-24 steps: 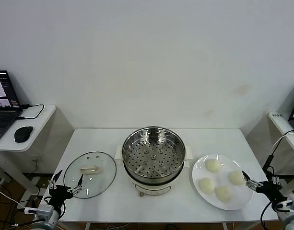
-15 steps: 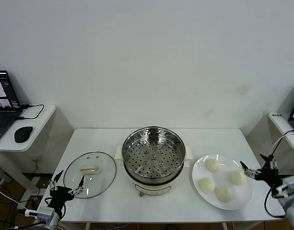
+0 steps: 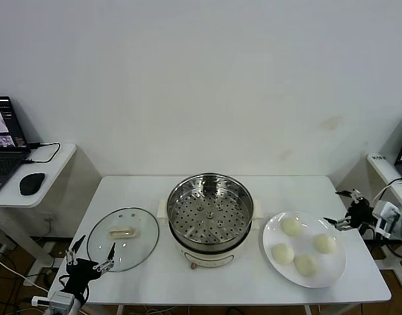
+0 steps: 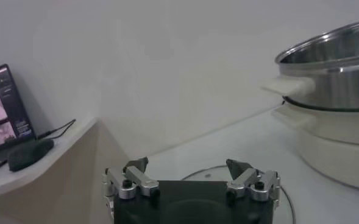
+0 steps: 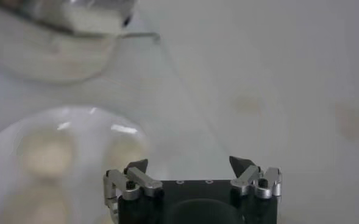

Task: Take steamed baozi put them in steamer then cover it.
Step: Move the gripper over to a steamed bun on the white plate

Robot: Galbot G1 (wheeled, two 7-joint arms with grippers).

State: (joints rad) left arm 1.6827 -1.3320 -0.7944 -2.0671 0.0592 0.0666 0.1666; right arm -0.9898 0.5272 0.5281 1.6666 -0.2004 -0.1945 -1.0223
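White tabletop (image 3: 155, 275), nothing loaded yet: four baozi (image 3: 290, 226) sat on the plate (image 3: 273, 233) right of the empty steamer (image 3: 210, 209). Right gripper (image 3: 343, 209), fingers apart, hung beside the plate, so next it'd need to drop over a bun. Left gripper (image 3: 90, 255), fingers apart too, waited near the cover (image 3: 122, 238).

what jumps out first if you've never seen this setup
The shiny steamer stands empty mid-table, its perforated bottom bare. To its right, four steamed baozi sit on a white plate, with the open right gripper hovering at the plate's far right edge. The cover lies flat to the left, near the open left gripper.
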